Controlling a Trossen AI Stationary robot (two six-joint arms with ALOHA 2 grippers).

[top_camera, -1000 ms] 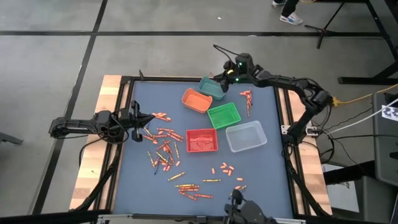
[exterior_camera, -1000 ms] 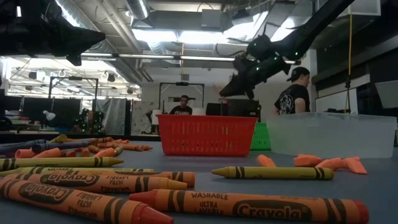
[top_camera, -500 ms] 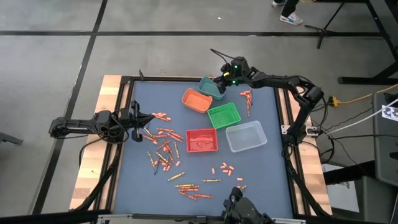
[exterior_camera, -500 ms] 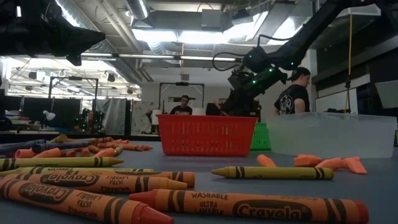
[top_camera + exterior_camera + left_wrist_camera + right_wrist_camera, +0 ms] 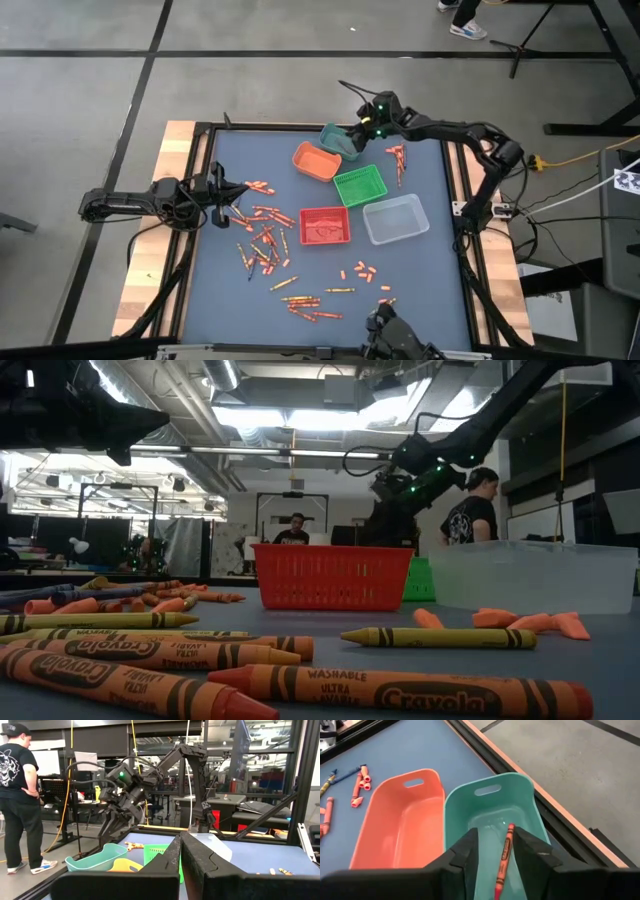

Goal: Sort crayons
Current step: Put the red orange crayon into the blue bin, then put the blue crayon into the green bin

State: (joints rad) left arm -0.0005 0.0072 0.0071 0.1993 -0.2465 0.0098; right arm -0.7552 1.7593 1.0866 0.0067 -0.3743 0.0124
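Note:
My right gripper [image 5: 360, 127] hangs over the teal bin [image 5: 341, 141] at the table's far side, fingers pointing down and open [image 5: 495, 837]. One orange-red crayon [image 5: 504, 855] shows in the gap between the fingers, apart from both, over the teal bin's floor [image 5: 495, 817]. Whether it lies on the floor I cannot tell. Many crayons [image 5: 262, 235] lie loose on the blue mat at the left. My left gripper [image 5: 228, 198] waits shut at the table's left edge beside them.
An orange bin [image 5: 316, 160] stands beside the teal one. A green bin [image 5: 360, 186], a red bin [image 5: 324, 226] and a clear bin [image 5: 396, 219] stand mid-table. More crayons lie near the front edge [image 5: 315, 305] and at the far right [image 5: 398, 160]. People stand beyond the table.
My right gripper has gone toward the table's left edge and down over the teal bin, tipping from a slant to point more steeply down. For the last half second it has kept moving down.

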